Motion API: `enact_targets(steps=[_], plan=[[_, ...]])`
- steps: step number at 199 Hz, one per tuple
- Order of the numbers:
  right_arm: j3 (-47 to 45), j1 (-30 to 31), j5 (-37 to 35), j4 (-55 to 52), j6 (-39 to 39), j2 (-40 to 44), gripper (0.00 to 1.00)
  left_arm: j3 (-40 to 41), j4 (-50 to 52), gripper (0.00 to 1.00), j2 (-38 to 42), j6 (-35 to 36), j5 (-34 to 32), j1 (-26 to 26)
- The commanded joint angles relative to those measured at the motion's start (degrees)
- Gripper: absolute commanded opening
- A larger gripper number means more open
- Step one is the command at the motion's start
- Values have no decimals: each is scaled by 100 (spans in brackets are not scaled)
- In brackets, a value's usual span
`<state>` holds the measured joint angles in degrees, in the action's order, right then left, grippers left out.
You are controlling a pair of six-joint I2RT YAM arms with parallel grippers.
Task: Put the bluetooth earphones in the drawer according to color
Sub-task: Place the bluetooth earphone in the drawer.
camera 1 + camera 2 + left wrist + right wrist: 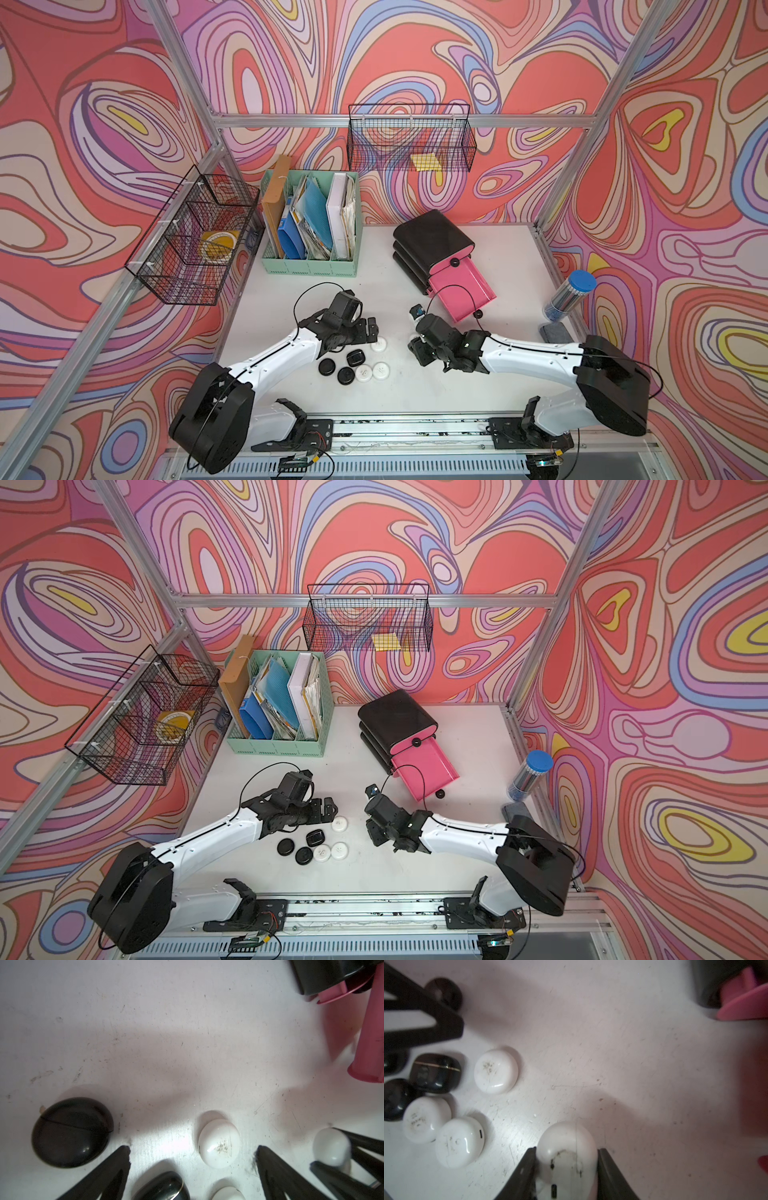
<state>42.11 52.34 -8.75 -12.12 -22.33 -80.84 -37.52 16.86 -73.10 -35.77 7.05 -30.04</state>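
Currently our right hand [566,1150] pinches one white case [568,1136], left hand [192,1147] spread; we judge the one-o'clock drawer [461,286] empty, seven cases [380,370] remaining.

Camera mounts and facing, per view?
Both top views: overhead, base side, looking down at the table; left arm, right arm show.
Left wrist: on that arm, looking tableward past the open left gripper.
Right wrist: on that arm, looking past the right gripper, shut on a white case.
Shared: wrist views both show the drawer and a loose case.
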Motion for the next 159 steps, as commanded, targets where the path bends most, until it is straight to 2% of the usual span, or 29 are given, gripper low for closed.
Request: enact_targets(steps=[1, 52, 87, 117, 147, 159], plan=[[-115, -466, 48, 216, -173, 508, 20, -166, -78, 99, -115, 123, 81, -88], [102, -1714, -418, -233, -362, 940, 20, -343, 11, 99, -388, 201, 1, -374], [319, -2499, -187, -184, -392, 598, 20, -421, 73, 99, -551, 212, -80, -547], [610, -2909, 9, -39, -337, 110, 20, -530, 155, 99, -730, 252, -244, -714], [897, -3264, 63, -18, -334, -372, 26, -649, 276, 99, -887, 303, -420, -848], [972, -3435, 137, -10, -356, -517, 37, -677, 338, 99, -945, 321, -495, -880]])
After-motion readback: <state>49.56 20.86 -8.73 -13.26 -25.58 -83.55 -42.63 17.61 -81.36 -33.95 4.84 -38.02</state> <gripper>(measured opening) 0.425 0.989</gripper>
